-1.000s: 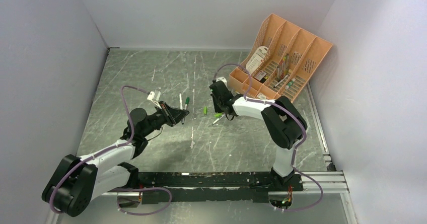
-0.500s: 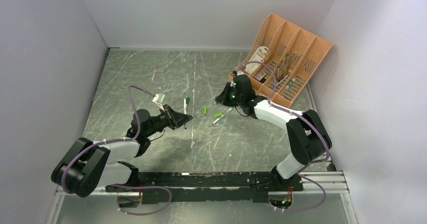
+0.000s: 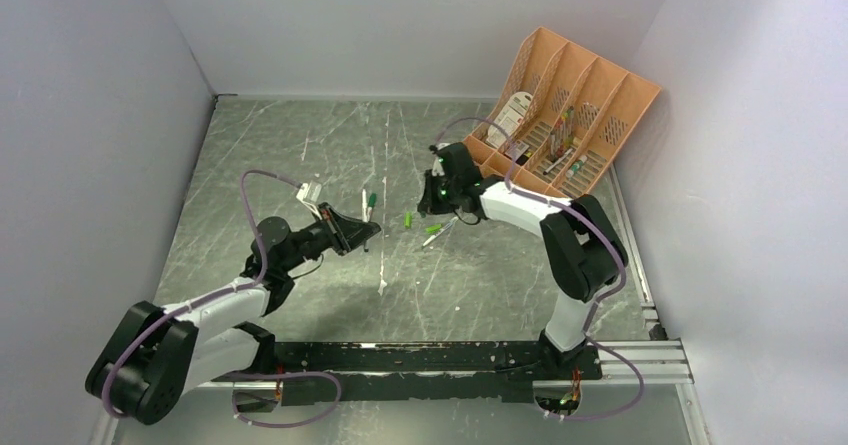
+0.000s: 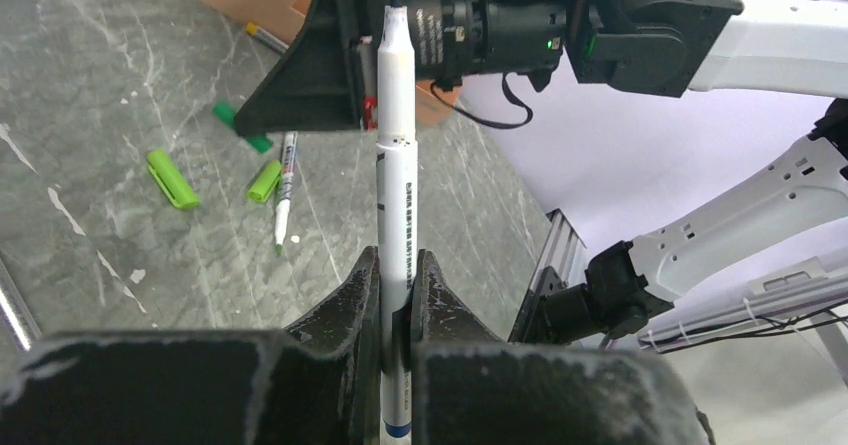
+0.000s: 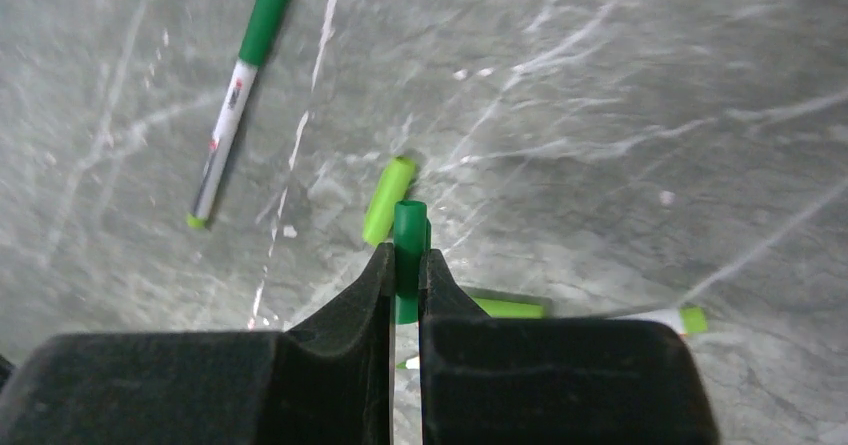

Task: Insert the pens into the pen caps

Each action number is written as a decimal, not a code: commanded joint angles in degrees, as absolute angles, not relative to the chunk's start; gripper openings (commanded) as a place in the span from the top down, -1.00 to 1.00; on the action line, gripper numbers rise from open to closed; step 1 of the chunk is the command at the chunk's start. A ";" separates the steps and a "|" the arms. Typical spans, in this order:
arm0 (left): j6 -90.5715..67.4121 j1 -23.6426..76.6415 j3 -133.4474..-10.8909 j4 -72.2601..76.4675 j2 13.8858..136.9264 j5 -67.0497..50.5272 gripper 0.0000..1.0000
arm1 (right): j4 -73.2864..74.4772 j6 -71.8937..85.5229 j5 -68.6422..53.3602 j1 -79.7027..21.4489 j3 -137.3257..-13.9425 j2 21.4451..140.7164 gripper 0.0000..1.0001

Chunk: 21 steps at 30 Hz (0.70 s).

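Note:
My left gripper (image 4: pixel 398 270) is shut on a pale pen (image 4: pixel 397 155), which stands out past the fingers with its bare tip well to the left of the right gripper's black fingers (image 4: pixel 310 65). In the top view this pen (image 3: pixel 364 205) rises from the left gripper (image 3: pixel 367 230). My right gripper (image 5: pixel 408 265) is shut on a dark green pen cap (image 5: pixel 409 235), held above the table left of the organizer (image 3: pixel 432 200). A light green cap (image 5: pixel 388 200) lies on the table below it. A pen with a dark green cap on it (image 5: pixel 235 105) lies to the left. Another pen (image 4: pixel 285 180) lies beside a light green cap (image 4: pixel 265 180).
An orange organizer (image 3: pixel 560 130) with mixed stationery stands at the back right, close behind the right arm. A further light green cap (image 4: pixel 172 178) lies on the grey marbled table (image 3: pixel 300 145). White walls close in the left, back and right sides.
The right arm swung out toward the organizer, then came back left with its cap. The left arm drew back a little and returned, still holding its pen.

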<state>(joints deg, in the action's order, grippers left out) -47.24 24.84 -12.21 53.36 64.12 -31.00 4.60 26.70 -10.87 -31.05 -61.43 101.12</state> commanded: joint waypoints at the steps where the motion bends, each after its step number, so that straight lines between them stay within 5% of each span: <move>1: -42.17 24.38 -14.23 45.66 60.57 -29.25 0.86 | 15.47 15.82 -4.57 -38.84 -66.93 103.47 1.00; 12: -41.74 24.43 -15.63 42.19 59.96 -28.68 0.86 | 18.83 10.85 2.79 -50.89 -62.02 102.63 0.98; 17: -41.96 24.43 -15.65 42.86 61.21 -28.82 0.87 | 18.90 12.53 3.28 -51.52 -61.50 101.58 0.29; 21: -42.57 24.42 -15.92 43.49 62.29 -29.73 0.86 | 20.57 14.93 4.69 -52.06 -62.28 98.87 0.03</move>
<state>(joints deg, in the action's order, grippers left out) -42.83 24.84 -14.20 42.96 61.58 -29.52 18.81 13.10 2.37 -51.22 -62.02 102.74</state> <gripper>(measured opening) 0.149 0.458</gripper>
